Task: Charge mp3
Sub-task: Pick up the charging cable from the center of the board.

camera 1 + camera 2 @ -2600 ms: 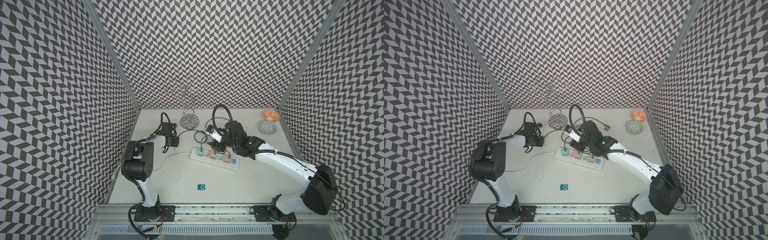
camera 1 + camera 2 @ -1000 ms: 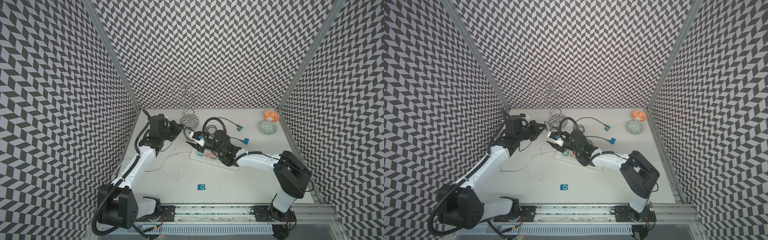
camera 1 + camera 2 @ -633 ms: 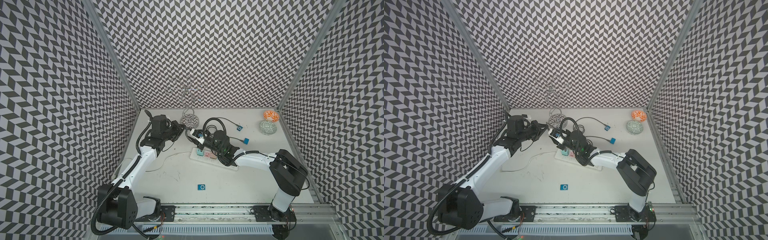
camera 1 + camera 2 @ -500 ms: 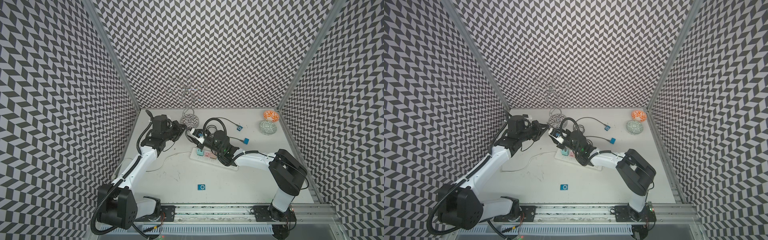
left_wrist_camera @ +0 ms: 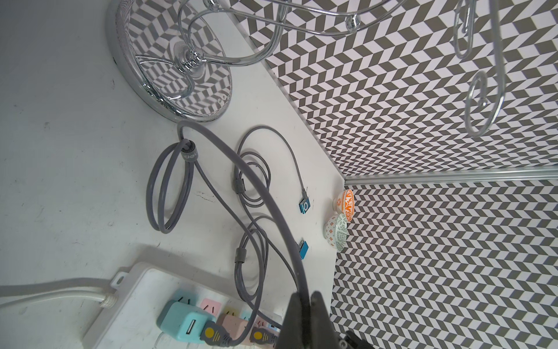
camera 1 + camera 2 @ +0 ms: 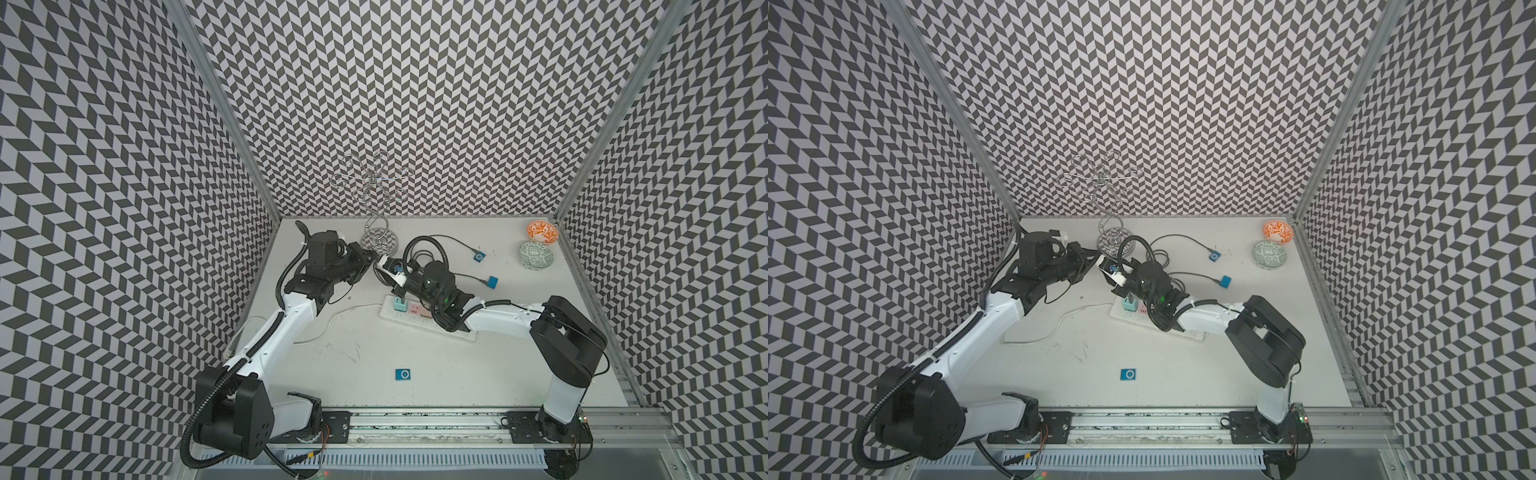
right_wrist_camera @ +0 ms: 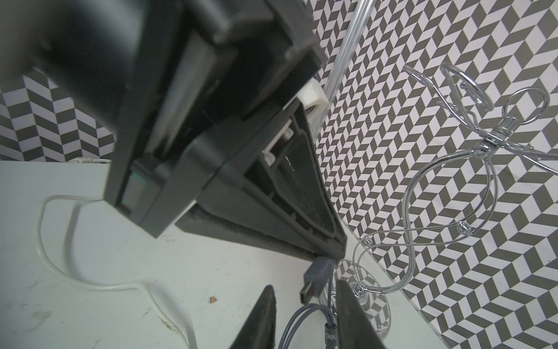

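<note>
Cable [image 5: 294, 263] sits pinched in my shut left gripper [image 5: 305, 294], right gripper [image 7: 303, 290] half-open around its plug [image 7: 317, 272], front player [image 6: 403, 374] not yet connected.

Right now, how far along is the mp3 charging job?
Looks partly done: the rear mp3 and the second mp3 each appear wired up. In hand: the left gripper is shut on a third cable, apparently from the teal charger; the right gripper has its jaws open either side of the cable's free plug. Left: seating that plug in the front mp3, which lies alone, unconnected.
</note>
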{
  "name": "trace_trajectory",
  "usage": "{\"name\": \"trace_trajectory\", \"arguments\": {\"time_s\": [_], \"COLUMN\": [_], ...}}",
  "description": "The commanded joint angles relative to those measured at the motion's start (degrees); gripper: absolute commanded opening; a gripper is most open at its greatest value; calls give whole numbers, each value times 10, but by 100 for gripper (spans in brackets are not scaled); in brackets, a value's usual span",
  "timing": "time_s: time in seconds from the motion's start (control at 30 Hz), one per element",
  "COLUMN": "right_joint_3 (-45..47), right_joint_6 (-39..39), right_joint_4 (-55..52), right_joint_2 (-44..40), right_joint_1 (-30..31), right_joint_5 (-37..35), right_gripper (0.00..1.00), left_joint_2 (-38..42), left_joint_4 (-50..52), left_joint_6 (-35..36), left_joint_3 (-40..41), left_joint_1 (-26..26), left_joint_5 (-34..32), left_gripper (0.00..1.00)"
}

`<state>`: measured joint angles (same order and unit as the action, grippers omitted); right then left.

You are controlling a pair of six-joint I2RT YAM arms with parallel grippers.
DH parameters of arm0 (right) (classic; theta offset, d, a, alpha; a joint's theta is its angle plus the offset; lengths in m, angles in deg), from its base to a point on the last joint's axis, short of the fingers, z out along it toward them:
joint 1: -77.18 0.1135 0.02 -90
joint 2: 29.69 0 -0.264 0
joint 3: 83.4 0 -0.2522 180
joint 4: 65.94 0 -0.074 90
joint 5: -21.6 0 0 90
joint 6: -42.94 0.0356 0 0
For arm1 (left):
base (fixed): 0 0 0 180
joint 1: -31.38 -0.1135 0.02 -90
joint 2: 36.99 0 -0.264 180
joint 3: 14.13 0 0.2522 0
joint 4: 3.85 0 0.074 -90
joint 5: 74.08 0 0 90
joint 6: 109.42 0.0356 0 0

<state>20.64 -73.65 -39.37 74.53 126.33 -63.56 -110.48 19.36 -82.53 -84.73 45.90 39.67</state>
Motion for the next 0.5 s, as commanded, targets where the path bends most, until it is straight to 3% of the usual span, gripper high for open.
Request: {"name": "trace_trajectory", "arguments": {"time_s": [0.0, 0.47], "right_joint_3": [-17, -22], "right_joint_6": [-6, -4], "right_joint_4": [46, 36], "right_joint_2": [2, 8], "right_joint_1": [4, 6], "right_joint_5": [-18, -32], "right_gripper": [30, 14], "left_joint_2": [4, 4], "left_joint_4": [-22, -41], "left_joint_6": [-8, -23], "left_joint_3": [4, 13], "left_joint_1": [8, 22], "left_joint_5": [-5, -3], "left_gripper": [0, 0]}}
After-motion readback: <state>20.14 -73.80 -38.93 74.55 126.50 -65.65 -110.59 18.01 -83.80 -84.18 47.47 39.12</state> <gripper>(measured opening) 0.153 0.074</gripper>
